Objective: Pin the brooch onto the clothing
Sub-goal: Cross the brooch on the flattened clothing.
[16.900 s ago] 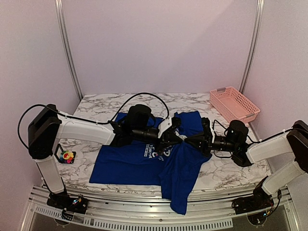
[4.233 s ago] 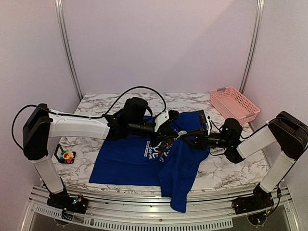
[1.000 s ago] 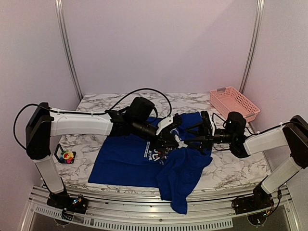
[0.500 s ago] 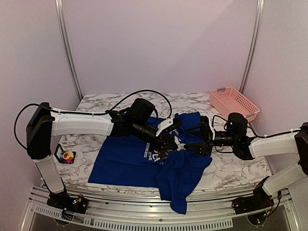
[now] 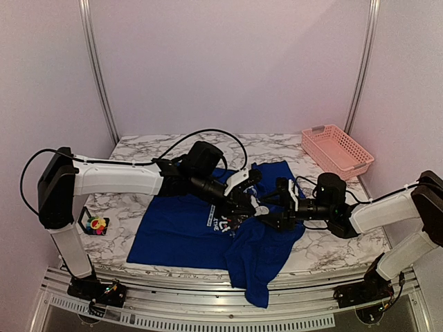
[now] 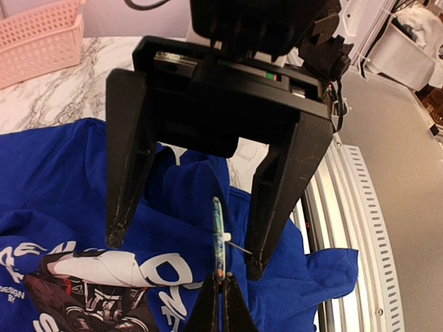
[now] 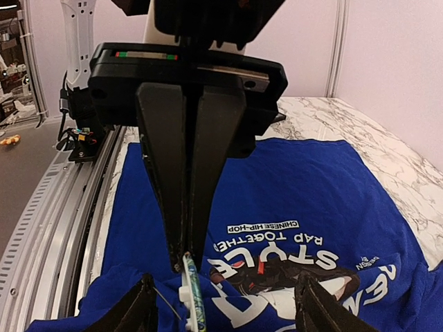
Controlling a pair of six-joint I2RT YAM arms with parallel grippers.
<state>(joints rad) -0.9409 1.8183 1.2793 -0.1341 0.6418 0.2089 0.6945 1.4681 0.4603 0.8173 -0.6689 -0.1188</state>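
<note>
My left gripper point(image 5: 252, 205) is shut on the lower edge of the brooch point(image 6: 219, 232), a thin greenish disc seen edge-on with a white back piece and a bare metal pin sticking out sideways. It hangs well above the clothing point(image 5: 173, 228), a blue T-shirt with white lettering, bunched up here. My right gripper point(image 5: 272, 207) faces it, open. Its two fingers straddle the brooch point(image 7: 193, 294) without touching it. The pin's tip lies close to one right finger point(image 6: 266, 228). In the right wrist view the left gripper point(image 7: 183, 257) hangs shut over the shirt's print point(image 7: 291, 266).
A pink lattice basket point(image 5: 337, 150) stands at the back right. On a small black holder point(image 5: 91, 225) at the table's left edge sits a colourful flower-shaped piece. A sleeve of the shirt hangs over the front edge onto the metal rail point(image 5: 208, 319).
My right arm has shifted a little left, towards the left gripper, and its fingers now flank the brooch more closely. The left gripper holds the brooch about where it was.
</note>
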